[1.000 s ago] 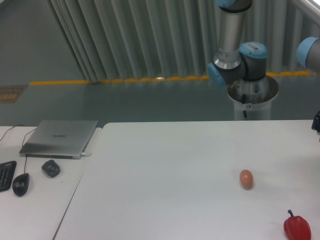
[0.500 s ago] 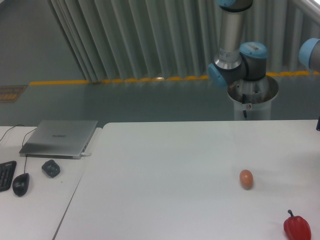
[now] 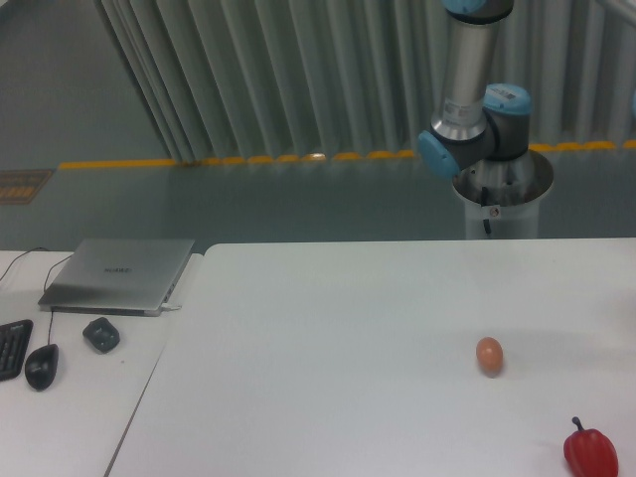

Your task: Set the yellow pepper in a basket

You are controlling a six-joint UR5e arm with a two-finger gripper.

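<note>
1. Table (image 3: 348,328): a big white top fills the lower part of the view. No basket is standing on the visible part of it.
2. Robot arm (image 3: 475,89): only its grey tube and blue joints are in view, behind the far edge of the table, and it goes out of the picture at the top right. The gripper is outside the frame, so I cannot tell how wide it is open or if it holds something.
3. Laptop (image 3: 119,273): it lies closed on the side desk at the left, well apart from the arm.
4. Red pepper (image 3: 590,452): it sits at the lower right corner of the table.
5. Mouse (image 3: 41,366): it lies near the left edge, below the laptop.
6. Egg (image 3: 489,356): it stands alone on the table, between the arm base and the red pepper.
7. Yellow pepper: it appears nowhere in the picture, so its place is unknown.
8. Progress, as my judgement: nothing here shows the pepper inside a basket, so I cannot say the task is done; finding or carrying the pepper and placing it may all remain.
</note>
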